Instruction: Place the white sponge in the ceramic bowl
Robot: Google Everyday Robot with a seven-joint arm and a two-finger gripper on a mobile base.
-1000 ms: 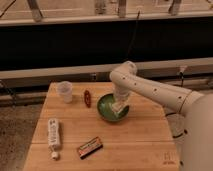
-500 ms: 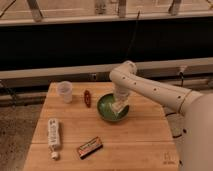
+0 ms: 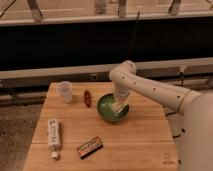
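While my gripper (image 3: 119,106) hangs inside the green bowl (image 3: 107,112) | grip state: cannot tell | sponge (image 3: 117,108) at its tip

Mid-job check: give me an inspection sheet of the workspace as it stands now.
Surface: wooden table, bare at right.
Job's things: ceramic bowl mid-table; white sponge over its inside, at the pincer.
Clutter: plastic cup, small red item, white tube, dark bar.
Grippers: pincer lowered into the bowl.
Cables: dark cable hanging behind the arm.
Surroundings: dark wall panel, pale ledge, speckled floor.
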